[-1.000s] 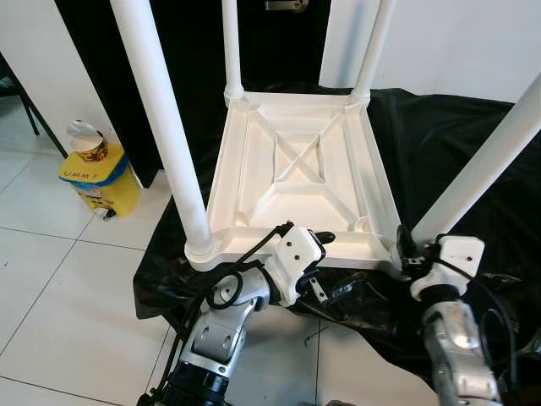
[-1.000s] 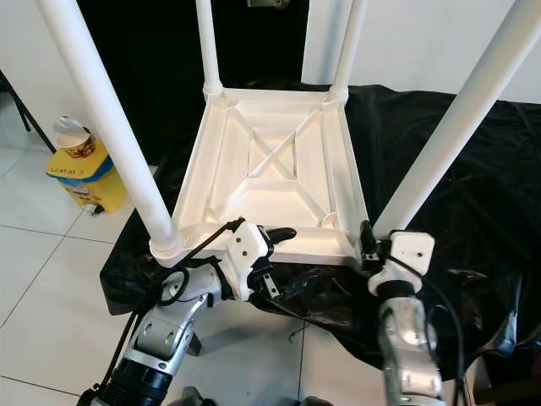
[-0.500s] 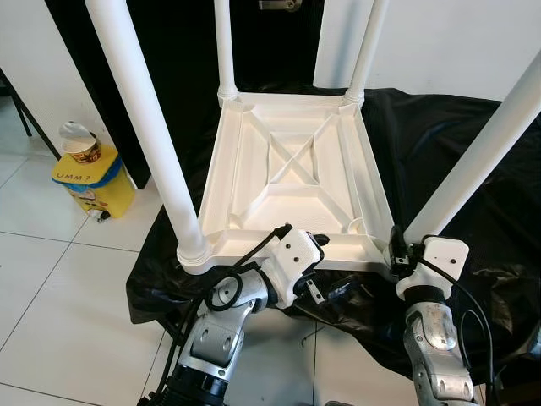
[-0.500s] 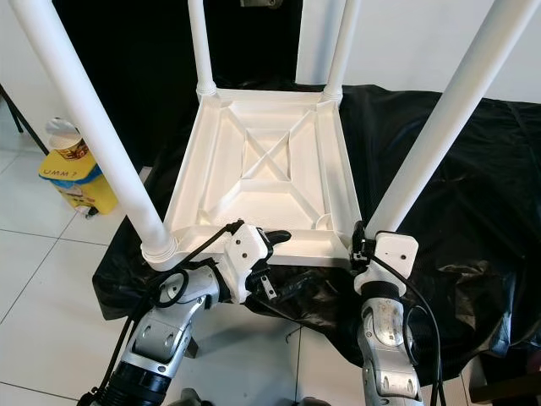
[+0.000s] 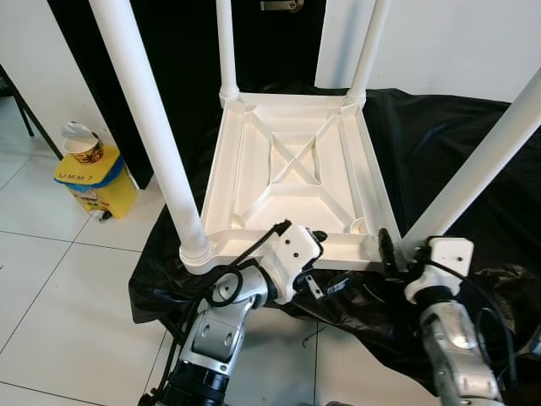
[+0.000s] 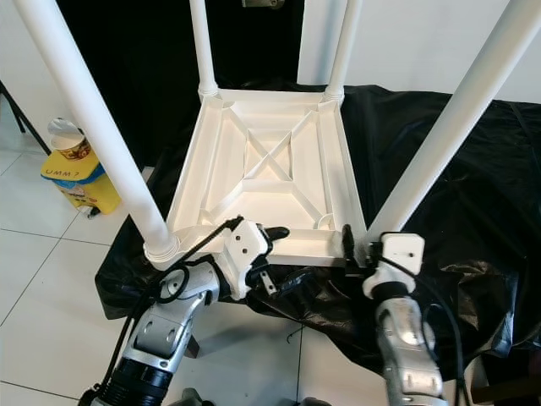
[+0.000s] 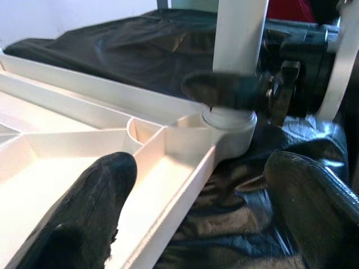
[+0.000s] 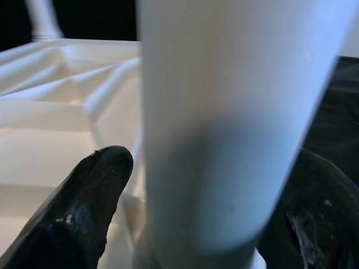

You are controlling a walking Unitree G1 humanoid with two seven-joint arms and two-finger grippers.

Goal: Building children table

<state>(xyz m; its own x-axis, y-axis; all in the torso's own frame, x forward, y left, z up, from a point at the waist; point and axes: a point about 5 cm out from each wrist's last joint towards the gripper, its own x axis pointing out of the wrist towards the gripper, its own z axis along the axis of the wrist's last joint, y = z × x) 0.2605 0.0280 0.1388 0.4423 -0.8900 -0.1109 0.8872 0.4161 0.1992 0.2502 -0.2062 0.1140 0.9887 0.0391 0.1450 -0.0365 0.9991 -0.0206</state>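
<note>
The upturned children's table [image 5: 292, 169] lies on black sheeting [image 5: 473, 152] over a raised table top. Right tool [image 8: 202, 213] has shifted to straddle the near-right leg [image 5: 473, 173], fingers wide, ungripped. Left tool [image 7: 196, 185] spans the near rim, open; leg seating continues

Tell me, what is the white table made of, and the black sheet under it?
The table looks like moulded plastic: smooth, slightly glossy white with ribs cast into its underside. The sheet seems to be thin plastic film, shiny and crinkled, though it could be coated fabric.
</note>
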